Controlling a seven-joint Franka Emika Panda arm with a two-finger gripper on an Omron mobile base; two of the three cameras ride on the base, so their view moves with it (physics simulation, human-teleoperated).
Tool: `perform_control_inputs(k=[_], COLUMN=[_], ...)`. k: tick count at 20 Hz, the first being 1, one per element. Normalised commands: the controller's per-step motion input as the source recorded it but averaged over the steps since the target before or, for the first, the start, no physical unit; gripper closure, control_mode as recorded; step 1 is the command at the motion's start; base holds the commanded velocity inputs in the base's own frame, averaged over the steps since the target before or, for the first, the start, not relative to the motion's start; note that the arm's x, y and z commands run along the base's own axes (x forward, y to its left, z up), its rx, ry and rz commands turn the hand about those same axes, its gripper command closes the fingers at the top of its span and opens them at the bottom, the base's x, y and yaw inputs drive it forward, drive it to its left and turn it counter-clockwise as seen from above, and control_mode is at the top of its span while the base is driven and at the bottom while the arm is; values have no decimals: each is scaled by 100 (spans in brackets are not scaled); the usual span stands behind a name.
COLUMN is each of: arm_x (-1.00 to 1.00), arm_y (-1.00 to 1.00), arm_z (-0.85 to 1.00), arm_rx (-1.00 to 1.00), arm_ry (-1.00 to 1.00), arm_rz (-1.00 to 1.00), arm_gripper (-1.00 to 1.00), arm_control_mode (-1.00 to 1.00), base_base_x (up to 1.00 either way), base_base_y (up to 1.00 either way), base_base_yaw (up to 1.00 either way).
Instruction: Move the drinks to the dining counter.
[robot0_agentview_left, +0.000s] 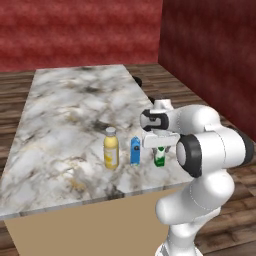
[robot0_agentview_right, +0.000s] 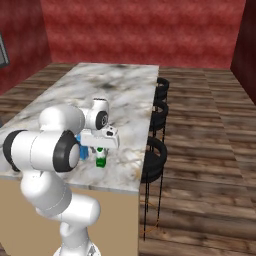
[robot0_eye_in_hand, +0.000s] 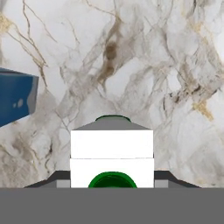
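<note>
On the marble dining counter (robot0_agentview_left: 65, 110) the drinks stand in a row near its front edge: a yellow bottle (robot0_agentview_left: 111, 150) with a white cap, a slim blue carton (robot0_agentview_left: 135, 151) and a small green-and-white carton (robot0_agentview_left: 159, 159). My gripper (robot0_agentview_left: 160, 142) points down over the green-and-white carton (robot0_agentview_right: 101, 159), shut on its sides. In the hand view the carton's white top (robot0_eye_in_hand: 112, 151) sits between my fingers, whose tips touch it on both sides. Its base looks to be at the counter surface. The blue carton (robot0_eye_in_hand: 15, 96) stands apart at the left.
Three black bar stools (robot0_agentview_right: 159, 90) line the counter's right side, the nearest one (robot0_agentview_right: 154, 155) close to the cartons. The counter's front edge (robot0_agentview_left: 90, 200) runs just below the drinks. Marble stretches far behind them. Red walls (robot0_agentview_left: 80, 30) close off the back.
</note>
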Motion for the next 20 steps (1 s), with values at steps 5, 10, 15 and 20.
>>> perform_control_inputs(k=[5, 10, 15, 20], arm_x=[0, 0, 0, 0], arm_y=[0, 0, 0, 0], arm_z=[-12, -6, -4, -2], arm_rx=[0, 0, 0, 0], arm_ry=[0, 0, 0, 0], arm_rz=[0, 0, 0, 0], arm_gripper=[100, 100, 100, 100], arm_control_mode=[-100, -100, -100, -100], base_base_x=[0, 0, 0, 0], base_base_y=[0, 0, 0, 0], base_base_yaw=[0, 0, 0, 0])
